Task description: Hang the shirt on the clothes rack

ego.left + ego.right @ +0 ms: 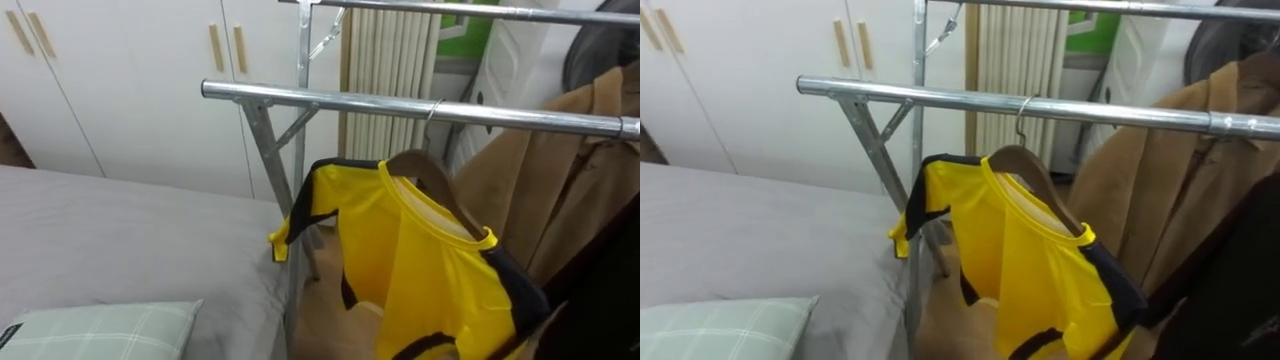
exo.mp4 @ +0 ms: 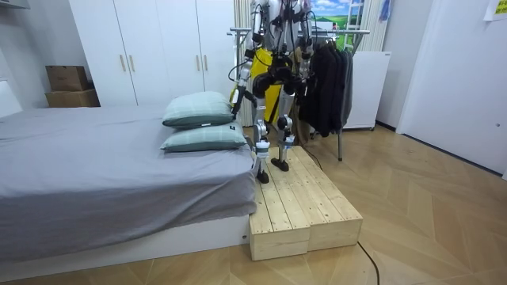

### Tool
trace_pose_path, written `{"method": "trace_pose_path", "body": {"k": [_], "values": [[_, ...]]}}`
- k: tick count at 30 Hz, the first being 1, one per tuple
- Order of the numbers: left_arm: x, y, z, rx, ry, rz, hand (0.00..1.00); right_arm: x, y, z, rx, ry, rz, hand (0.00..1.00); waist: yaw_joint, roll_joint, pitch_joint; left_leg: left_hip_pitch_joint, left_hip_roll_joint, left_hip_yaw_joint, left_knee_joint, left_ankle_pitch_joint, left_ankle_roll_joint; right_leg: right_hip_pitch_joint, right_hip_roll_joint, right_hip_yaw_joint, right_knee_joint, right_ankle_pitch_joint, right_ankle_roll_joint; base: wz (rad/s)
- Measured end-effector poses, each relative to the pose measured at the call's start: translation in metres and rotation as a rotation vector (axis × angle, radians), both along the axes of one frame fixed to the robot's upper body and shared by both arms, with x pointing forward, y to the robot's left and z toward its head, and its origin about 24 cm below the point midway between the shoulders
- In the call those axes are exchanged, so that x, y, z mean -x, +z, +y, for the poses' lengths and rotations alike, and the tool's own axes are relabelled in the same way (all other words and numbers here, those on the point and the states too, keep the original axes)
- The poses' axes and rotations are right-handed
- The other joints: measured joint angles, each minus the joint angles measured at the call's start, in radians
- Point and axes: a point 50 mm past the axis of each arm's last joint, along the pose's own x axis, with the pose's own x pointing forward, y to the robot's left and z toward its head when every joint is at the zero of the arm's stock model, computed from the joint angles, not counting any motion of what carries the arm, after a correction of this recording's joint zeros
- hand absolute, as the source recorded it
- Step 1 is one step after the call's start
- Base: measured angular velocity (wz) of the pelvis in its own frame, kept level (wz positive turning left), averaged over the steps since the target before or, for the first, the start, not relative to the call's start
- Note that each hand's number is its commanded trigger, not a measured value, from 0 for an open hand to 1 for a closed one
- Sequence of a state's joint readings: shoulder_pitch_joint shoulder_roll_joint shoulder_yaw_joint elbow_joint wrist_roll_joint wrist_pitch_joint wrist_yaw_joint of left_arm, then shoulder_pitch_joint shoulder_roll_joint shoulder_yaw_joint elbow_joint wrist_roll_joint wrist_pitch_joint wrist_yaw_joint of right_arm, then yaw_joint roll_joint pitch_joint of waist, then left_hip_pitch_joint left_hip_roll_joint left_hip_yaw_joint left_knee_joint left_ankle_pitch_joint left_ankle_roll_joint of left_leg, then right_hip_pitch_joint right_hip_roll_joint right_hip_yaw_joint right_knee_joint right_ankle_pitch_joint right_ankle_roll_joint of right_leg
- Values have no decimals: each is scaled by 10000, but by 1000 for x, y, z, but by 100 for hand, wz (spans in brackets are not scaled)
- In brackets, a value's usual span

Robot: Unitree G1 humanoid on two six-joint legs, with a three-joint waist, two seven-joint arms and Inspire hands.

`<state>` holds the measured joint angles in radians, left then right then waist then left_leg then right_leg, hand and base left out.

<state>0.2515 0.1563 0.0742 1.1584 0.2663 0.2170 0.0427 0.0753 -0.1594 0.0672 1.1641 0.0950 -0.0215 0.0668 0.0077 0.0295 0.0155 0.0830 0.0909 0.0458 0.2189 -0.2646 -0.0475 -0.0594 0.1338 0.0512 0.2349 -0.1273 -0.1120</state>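
Nearest the camera, a pillow (image 1: 100, 330) lies on the bed (image 1: 130, 240), playing no part in the work. The room view shows the robot standing on a wooden platform (image 2: 305, 210) at the bed's end, facing the rack; the platform probably serves to bring the rail within reach. Robot hand state: cannot tell for either side. The left robot hand and right robot hand are too small in the room view to read. Just beyond the bed's edge hangs the task's thing, a yellow shirt (image 1: 420, 260) with black trim. It sits on a wooden hanger (image 1: 425, 170) whose hook is over the rail (image 1: 330, 100), so the rail appears to carry the weight. The hanger is tilted, one shoulder lower, and a sleeve sticks out toward the bed; the shirt may need squaring. It sits near the rail's bed end, just beside a brown coat (image 1: 560, 170), which leaves free rail on its other side. This garment appears hung. Farthest off stands a white wardrobe (image 1: 130, 70), doors closed.
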Motion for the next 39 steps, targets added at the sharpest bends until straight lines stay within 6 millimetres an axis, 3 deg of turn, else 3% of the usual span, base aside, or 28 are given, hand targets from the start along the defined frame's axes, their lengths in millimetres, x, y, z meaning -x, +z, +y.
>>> {"method": "trace_pose_path", "body": {"k": [2,4,6,8,9,10,12,13,15,19,21,23,24,26,27,28,29,30,31,33,34,35,37,38,39], "values": [[-5,-1,-3,72,-56,-109,0,-5,1,-1,122,300,-59,0,-29,79,-25,-299,-6,-279,340,-41,-65,-147,-87,-367,102,-125,-53,62],[-9,-2,-8,198,-145,-195,0,-7,2,-4,264,465,-68,0,-3,229,-23,-598,38,16,683,-15,-101,-146,-224,-867,103,-190,-118,82],[-21,-4,-14,423,-356,-665,0,-6,4,-11,443,481,-14,0,-4,281,-36,-952,139,907,1124,89,-223,-135,-483,-1608,279,-445,-173,96],[-28,-4,-15,545,-391,-977,0,-6,4,-14,581,607,62,0,53,264,-37,-1109,231,1810,1299,251,-184,-103,-767,-2237,411,-673,-225,105],[-32,-4,-16,637,-425,-1164,0,-4,4,-15,615,556,178,0,-29,265,-90,-1152,410,2584,1753,229,-128,0,-901,-2727,424,-780,-272,120],[-38,-4,-16,688,-459,-1332,0,-4,4,-15,623,536,230,0,-72,263,-87,-1159,525,2904,2052,178,-46,81,-968,-2975,441,-847,-280,131],[-54,-3,-16,796,-412,-1750,0,-2,3,-16,651,477,405,0,-240,215,-84,-1148,968,3960,3242,-19,179,205,-1205,-4017,680,-1158,-287,144],[-55,-3,-15,770,-471,-1728,0,-2,3,-16,645,432,427,0,-251,206,-77,-1105,1088,4102,3494,-93,183,209,-1248,-4241,784,-1248,-296,132],[-52,-2,-11,716,-384,-1676,0,0,3,-17,646,328,517,0,-315,187,-70,-891,1255,4209,4280,-317,169,364,-1356,-5149,902,-1464,-304,119],[-50,-2,-11,831,-343,-1623,0,-1,3,-17,613,156,571,0,-263,138,-59,-422,1166,4364,3726,-736,40,402,-1443,-6228,1038,-1681,-183,110],[-48,-2,-10,810,-280,-1604,0,-3,3,-17,607,116,504,0,-236,44,-56,-118,841,4482,2532,-1025,150,253,-1652,-6883,1352,-1866,128,85],[-44,-2,-9,765,-225,-1674,0,-2,3,-17,588,52,502,0,-156,-60,-70,-1,640,4491,1860,-1148,38,213,-1797,-7184,1515,-1953,314,56],[-43,-1,-8,747,-182,-1715,0,0,3,-17,596,29,546,0,-20,-85,-101,-19,616,4479,1682,-1184,13,246,-1864,-7351,1521,-1844,589,32],[-38,-2,-9,808,192,-1740,0,0,3,-19,664,21,600,0,190,41,-237,-29,731,4374,1399,-1180,16,171,-1933,-7278,1782,-1595,1209,28],[-35,-2,-7,764,364,-1662,0,2,3,-20,689,-40,643,0,51,51,-218,12,790,4333,1422,-1096,50,-9,-2349,-6627,2410,-1834,716,75],[-33,-2,-6,700,367,-1569,0,6,3,-21,685,-164,766,0,-117,-131,-220,32,766,4337,1518,-1032,-12,-102,-2778,-6240,2763,-2045,660,131],[-31,0,4,384,503,-1500,0,12,2,-24,684,-578,924,0,-249,-382,-230,-35,790,4405,2019,-1007,-105,-152,-3175,-5838,3342,-2400,1102,116],[-26,-1,2,450,873,-1471,0,14,3,-27,840,-710,1110,0,-122,-168,-244,6,765,4285,2220,-1010,-106,110,-3151,-6055,3267,-2426,1284,86],[-24,-1,0,499,1096,-1486,0,15,3,-28,913,-773,1125,0,-17,-76,-238,0,727,4083,2191,-1024,-79,260,-3124,-6212,3114,-2411,1305,63],[-16,-1,2,472,1730,-1432,0,22,0,-25,848,-1023,1403,0,-143,-59,-234,-66,596,3096,1859,-1002,-11,1051,-3042,-6942,2418,-2152,1575,99],[-14,-1,1,499,1782,-1388,0,25,-1,-23,791,-1079,1528,0,-154,-75,-248,-70,525,2837,1724,-951,44,1201,-3005,-7052,2235,-1992,1622,97],[-9,-2,-4,587,2067,-1310,0,25,-1,-22,737,-1105,1647,0,-170,-84,-254,-146,392,2367,1578,-736,111,1388,-2827,-6865,1929,-1781,1754,103],[-8,-2,-5,620,2392,-1257,0,30,-3,-17,528,-1368,1853,0,-448,-315,-255,-400,81,1602,1486,-439,284,1665,-2674,-5572,1376,-1564,1613,134],[-10,-2,-4,596,2375,-1299,0,35,-4,-14,350,-1684,1947,0,-466,-452,-258,-499,-200,1119,1395,-210,401,1738,-2544,-4596,1113,-1542,1576,124],[-8,-2,-4,581,2397,-1268,0,35,-5,-11,209,-1826,1930,0,-348,-510,-232,-518,-350,825,1296,-131,451,1805,-2468,-4239,868,-1456,1567,98]]}}
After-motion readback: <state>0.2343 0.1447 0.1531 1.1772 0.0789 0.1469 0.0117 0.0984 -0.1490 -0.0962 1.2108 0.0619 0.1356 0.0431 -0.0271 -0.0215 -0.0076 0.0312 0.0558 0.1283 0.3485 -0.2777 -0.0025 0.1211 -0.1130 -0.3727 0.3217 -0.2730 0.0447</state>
